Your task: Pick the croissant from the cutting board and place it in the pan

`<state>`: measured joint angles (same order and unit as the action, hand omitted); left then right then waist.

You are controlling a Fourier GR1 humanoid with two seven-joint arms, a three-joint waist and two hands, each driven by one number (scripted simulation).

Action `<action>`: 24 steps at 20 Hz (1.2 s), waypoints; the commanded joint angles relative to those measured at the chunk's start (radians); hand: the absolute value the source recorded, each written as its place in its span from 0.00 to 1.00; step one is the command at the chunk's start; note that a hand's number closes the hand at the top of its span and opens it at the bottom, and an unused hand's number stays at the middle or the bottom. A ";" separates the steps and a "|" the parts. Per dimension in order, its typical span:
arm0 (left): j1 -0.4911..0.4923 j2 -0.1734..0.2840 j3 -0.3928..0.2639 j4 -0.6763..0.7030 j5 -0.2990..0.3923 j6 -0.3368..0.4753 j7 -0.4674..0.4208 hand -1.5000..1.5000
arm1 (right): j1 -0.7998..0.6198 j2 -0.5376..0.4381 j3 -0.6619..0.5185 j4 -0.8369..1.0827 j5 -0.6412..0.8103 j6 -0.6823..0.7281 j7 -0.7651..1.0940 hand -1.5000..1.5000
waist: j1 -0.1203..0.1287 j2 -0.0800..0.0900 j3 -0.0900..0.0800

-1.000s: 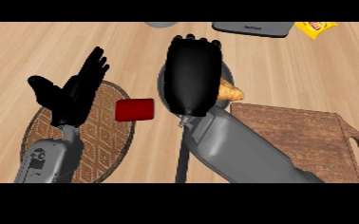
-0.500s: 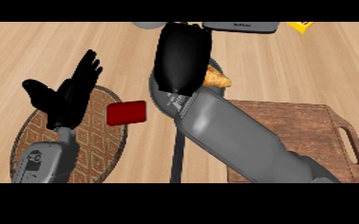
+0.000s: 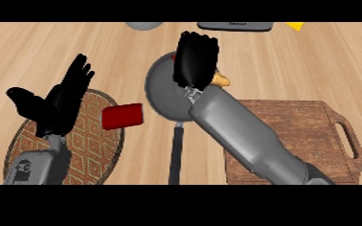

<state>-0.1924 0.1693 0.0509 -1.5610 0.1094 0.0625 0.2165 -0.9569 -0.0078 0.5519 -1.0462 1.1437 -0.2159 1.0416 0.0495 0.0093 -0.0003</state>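
Head view: right hand (image 3: 194, 66) curls round the golden croissant (image 3: 220, 79) above the round grey pan (image 3: 161, 93).

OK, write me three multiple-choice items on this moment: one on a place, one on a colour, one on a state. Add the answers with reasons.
1. Where is the croissant?
A. On the cutting board
B. Under the right hand, above the pan
C. On the woven mat

2. What colour is the block at the mat's edge?
A. Red
B. Blue
C. Green

3. How is the left hand?
A. Curled round the block
C. Pressing on the pan's handle
B. Open, fingers up, holding nothing

Answers:
1 B: its tan tip shows beside the right hand over the grey pan, off the cutting board.
2 A: the block is plainly red against the woven mat.
3 B: the fingers are straight and spread, touching nothing.
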 commanded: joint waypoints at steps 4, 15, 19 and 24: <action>-0.030 -0.021 -0.012 0.017 -0.019 0.024 0.024 0.50 | 0.016 0.007 0.054 0.252 -0.114 -0.325 -0.027 1.00 | 0.003 0.006 0.000; -0.018 0.033 0.051 0.002 0.050 -0.045 0.032 0.50 | 0.077 0.008 -0.036 0.436 -0.396 -0.439 -0.144 0.00 | 0.008 0.006 0.001; -0.059 0.009 0.024 0.012 0.001 -0.001 0.039 0.50 | 0.025 0.008 -0.076 0.464 -0.440 -0.541 -0.281 0.00 | 0.002 0.007 0.001; 0.011 0.007 0.034 -0.008 0.000 0.000 0.011 0.50 | 0.145 0.008 -0.111 0.267 -0.495 -0.703 -0.355 0.00 | -0.037 -0.008 0.001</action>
<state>-0.2059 0.1733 0.0770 -1.5651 0.1168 0.0570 0.2392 -0.8692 -0.0029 0.4682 -0.6881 0.6937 -0.7805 0.7344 0.0330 0.0080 0.0010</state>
